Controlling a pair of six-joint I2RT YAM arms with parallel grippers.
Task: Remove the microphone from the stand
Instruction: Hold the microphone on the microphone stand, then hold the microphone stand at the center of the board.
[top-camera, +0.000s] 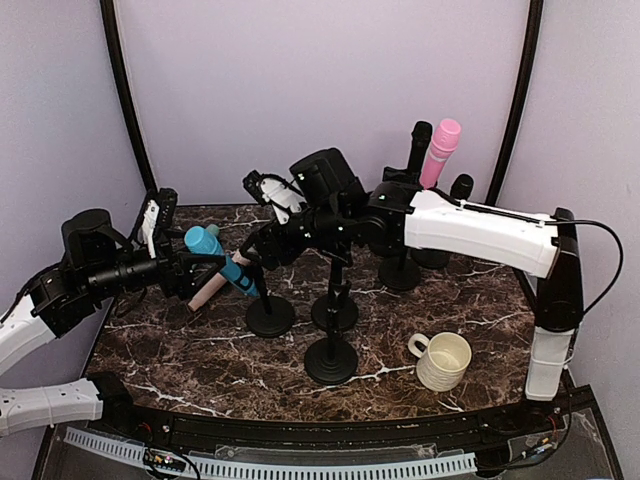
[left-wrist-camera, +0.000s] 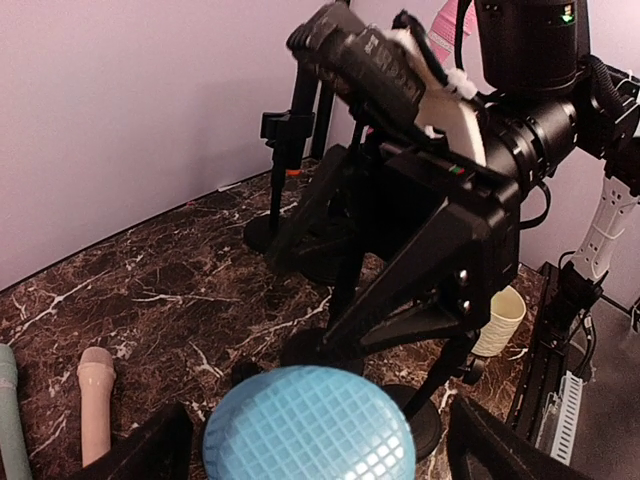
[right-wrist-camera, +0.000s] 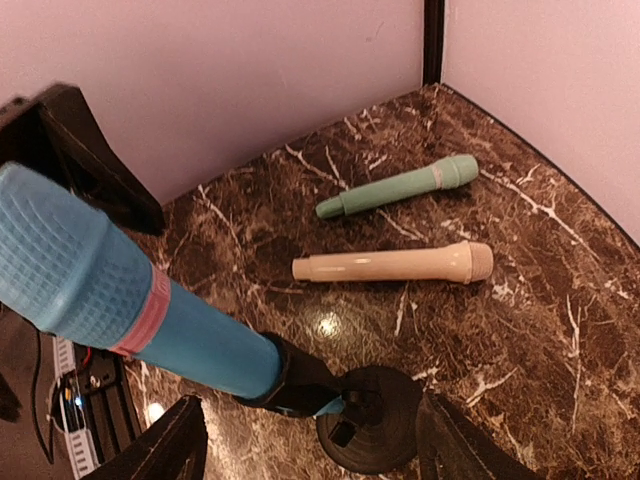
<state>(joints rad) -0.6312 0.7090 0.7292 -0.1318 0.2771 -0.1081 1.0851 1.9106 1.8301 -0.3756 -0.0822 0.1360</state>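
Blue mic sits tilted in its stand on the worktop. Left tool straddles the head, jaws wide, gripping nothing (placed to pull it free, I judge). Right tool hangs open over the stand, probably to steady it.

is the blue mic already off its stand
No, the right wrist view shows the blue microphone with its lower end seated in the black clip above the stand base.
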